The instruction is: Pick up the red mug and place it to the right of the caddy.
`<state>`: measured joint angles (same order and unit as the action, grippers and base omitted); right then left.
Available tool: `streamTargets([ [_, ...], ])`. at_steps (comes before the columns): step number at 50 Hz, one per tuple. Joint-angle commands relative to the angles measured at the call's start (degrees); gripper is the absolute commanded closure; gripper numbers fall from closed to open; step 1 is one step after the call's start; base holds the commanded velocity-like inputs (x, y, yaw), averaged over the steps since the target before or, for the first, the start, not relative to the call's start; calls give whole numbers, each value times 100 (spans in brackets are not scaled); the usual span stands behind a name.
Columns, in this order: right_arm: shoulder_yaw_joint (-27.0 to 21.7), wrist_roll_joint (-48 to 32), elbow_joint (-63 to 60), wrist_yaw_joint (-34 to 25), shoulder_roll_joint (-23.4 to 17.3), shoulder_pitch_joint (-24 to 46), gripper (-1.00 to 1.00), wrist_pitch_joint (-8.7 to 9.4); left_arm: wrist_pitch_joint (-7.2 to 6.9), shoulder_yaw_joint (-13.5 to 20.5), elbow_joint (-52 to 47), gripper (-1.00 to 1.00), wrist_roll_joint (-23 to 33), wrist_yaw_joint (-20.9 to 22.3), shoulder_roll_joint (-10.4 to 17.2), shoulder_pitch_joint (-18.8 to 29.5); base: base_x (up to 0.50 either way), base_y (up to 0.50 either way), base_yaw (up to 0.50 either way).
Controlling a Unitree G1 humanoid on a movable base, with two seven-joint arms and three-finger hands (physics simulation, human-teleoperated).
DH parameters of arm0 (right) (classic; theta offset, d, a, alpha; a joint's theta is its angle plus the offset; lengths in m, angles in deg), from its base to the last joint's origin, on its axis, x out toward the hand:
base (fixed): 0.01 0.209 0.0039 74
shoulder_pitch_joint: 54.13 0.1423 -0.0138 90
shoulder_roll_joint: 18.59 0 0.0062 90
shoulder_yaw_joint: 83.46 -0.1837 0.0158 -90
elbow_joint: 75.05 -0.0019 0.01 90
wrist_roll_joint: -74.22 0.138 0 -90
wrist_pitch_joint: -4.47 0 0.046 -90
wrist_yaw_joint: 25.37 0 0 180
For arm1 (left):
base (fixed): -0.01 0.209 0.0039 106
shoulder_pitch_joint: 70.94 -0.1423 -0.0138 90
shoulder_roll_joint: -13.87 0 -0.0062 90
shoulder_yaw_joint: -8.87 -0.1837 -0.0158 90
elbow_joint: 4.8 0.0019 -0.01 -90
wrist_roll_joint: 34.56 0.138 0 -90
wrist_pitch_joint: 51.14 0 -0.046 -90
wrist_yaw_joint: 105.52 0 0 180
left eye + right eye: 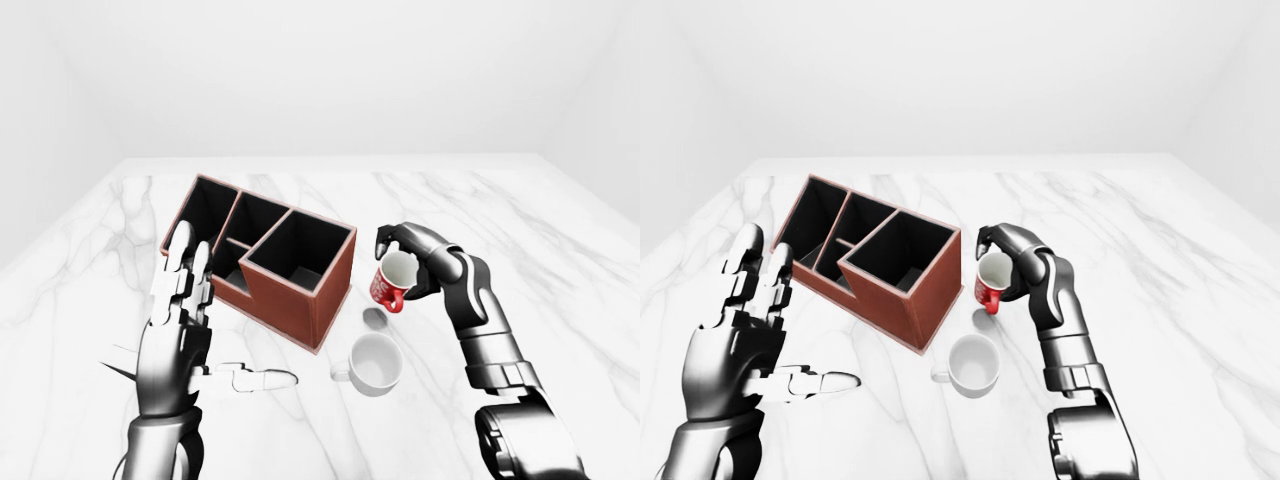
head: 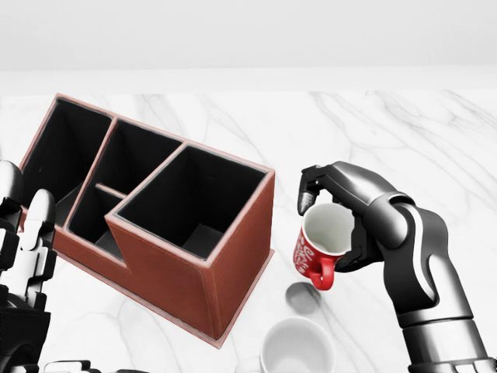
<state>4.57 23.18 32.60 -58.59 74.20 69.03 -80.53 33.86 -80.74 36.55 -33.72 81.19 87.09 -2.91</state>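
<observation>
Red mug [image 2: 324,242]: white interior, white lettering on the outside, handle pointing down toward 6 o'clock. Tilted, mouth turned toward the camera. Held clear of the surface; a small round shadow lies on the marble beneath it. Sits at 3 o'clock of the caddy, just beside its tall end, not touching it.

Right hand [image 2: 359,217]: dark metallic, three fingers wrapped round the mug body from the 3 o'clock side, one fingertip hooked over the rim at 11 o'clock. Fingers closed, gripping the mug.

Caddy [image 2: 184,277]: reddish-brown box with black interior, several compartments, the largest and tallest nearest the mug. Rests on the table, set diagonally in the head view.

White mug [image 1: 375,363]: upright on the table at 6 o'clock of the red mug, handle toward 9 o'clock. Apart from the caddy and from both hands.

Left hand [image 1: 750,335]: raised at the left of the right-eye view, at 8 o'clock of the caddy. Fingers straight and spread, thumb stretched toward 3 o'clock, holding nothing.

Table [image 1: 560,260]: white marble with grey veining, bearing the caddy and the white mug.
</observation>
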Motion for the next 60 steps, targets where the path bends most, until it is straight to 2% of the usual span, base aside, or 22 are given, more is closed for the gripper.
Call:
streamTargets([
  [1,32,109,207,227,44,84,100,0,0,-40,13,-100,28,-9,5,-13,0,0,0],
  [9,51,107,351,313,27,81,100,0,0,57,-30,-100,-41,27,-7,-8,0,0,0],
  [26,86,104,784,547,60,181,100,0,0,30,-39,-100,-26,18,-5,-19,0,0,0],
  [30,87,192,1494,952,61,438,100,0,0,28,-29,-100,-22,26,-15,-13,0,0,0],
  [45,141,381,2273,1411,24,652,100,0,0,53,-81,-100,-39,38,-15,-26,0,0,0],
  [60,257,225,2297,1521,109,525,100,0,0,80,-77,-100,-44,58,-38,-13,0,0,0],
])
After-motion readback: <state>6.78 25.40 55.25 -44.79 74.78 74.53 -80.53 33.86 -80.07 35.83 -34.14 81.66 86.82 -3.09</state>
